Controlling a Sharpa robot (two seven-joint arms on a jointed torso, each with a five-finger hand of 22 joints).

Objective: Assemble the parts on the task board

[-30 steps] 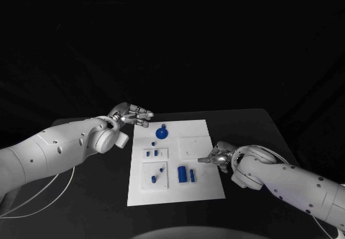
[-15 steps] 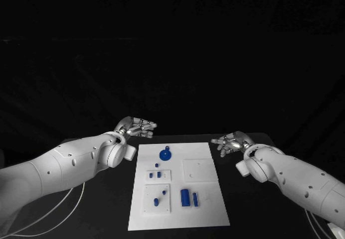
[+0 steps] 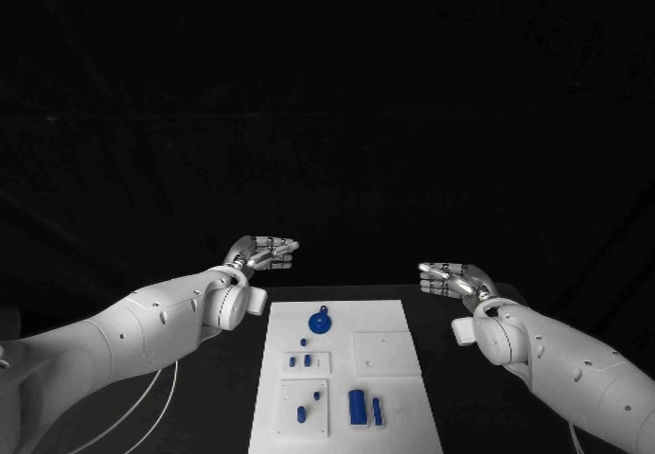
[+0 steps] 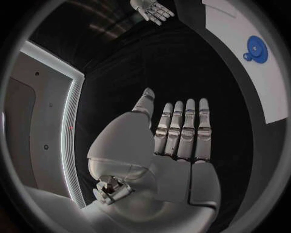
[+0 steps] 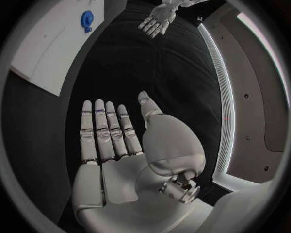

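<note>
The white task board point(image 3: 410, 317) lies in the middle of the table. On it are a round blue gear-like part point(image 3: 320, 322), small blue pegs point(image 3: 303, 359) on a square plate, and two upright blue bars point(image 3: 363, 407) near the front. My left hand point(image 3: 262, 253) is raised beyond the board's far left corner, fingers straight and together, holding nothing. My right hand point(image 3: 453, 278) is raised off the board's far right corner, also flat and empty. The left wrist view shows the flat left hand point(image 4: 176, 136), the gear point(image 4: 257, 47) and the right hand point(image 4: 152, 9); the right wrist view shows the flat right hand point(image 5: 112, 136), the gear point(image 5: 87, 20) and the left hand point(image 5: 156, 20).
The black table point(image 3: 246, 378) runs along both sides of the board. A white cable point(image 3: 150, 402) hangs below my left arm. A blank white square plate point(image 3: 385, 352) sits on the board's right half.
The camera has tilted up, so the board sits lower in the picture. My right hand has moved off the board's right edge and flattened out; the left hand stays raised.
</note>
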